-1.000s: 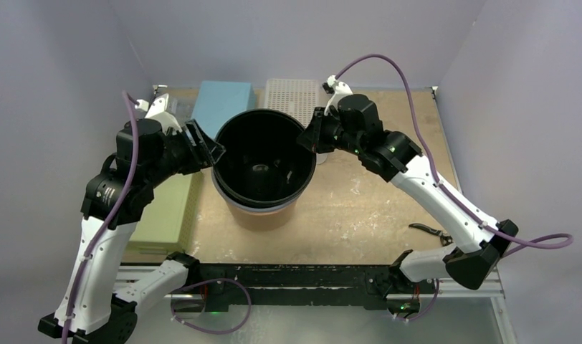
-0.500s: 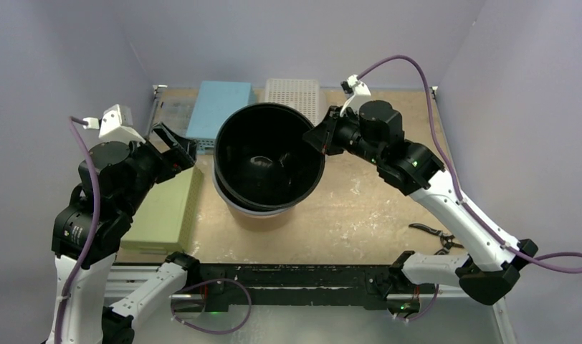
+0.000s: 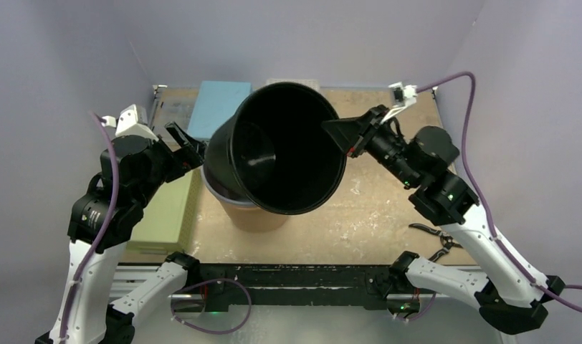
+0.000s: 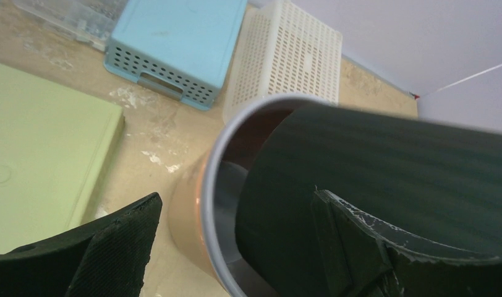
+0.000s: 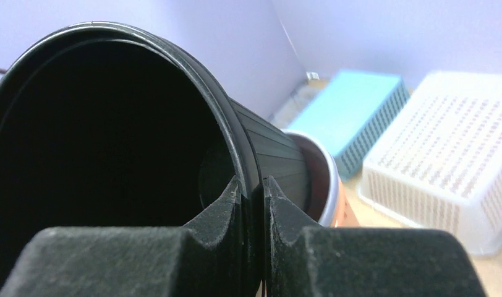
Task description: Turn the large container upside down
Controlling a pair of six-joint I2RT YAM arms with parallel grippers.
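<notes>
The large container (image 3: 274,150) is a black tapered bucket, lifted and tilted so its mouth faces up and toward the near right. Its base still dips into a brown pot with a grey rim (image 3: 259,215). My right gripper (image 3: 340,133) is shut on the bucket's right rim; in the right wrist view its pads pinch the rim (image 5: 253,185) of the container (image 5: 112,124). My left gripper (image 3: 186,143) stands open just left of the bucket, apart from it. In the left wrist view the open gripper (image 4: 236,198) frames the brown pot (image 4: 214,185) and the container's ribbed wall (image 4: 384,167).
A blue perforated basket (image 3: 222,100) and a white basket (image 4: 285,55) stand at the back. A green flat box (image 3: 163,211) lies at the left under the left arm. A clear plastic box (image 4: 69,12) is at the far left back. Pliers (image 3: 431,233) lie at the near right.
My left gripper opened, let go of the container's left rim and drew back to the left. The right arm raised and tilted the container partly out of the brown pot.
</notes>
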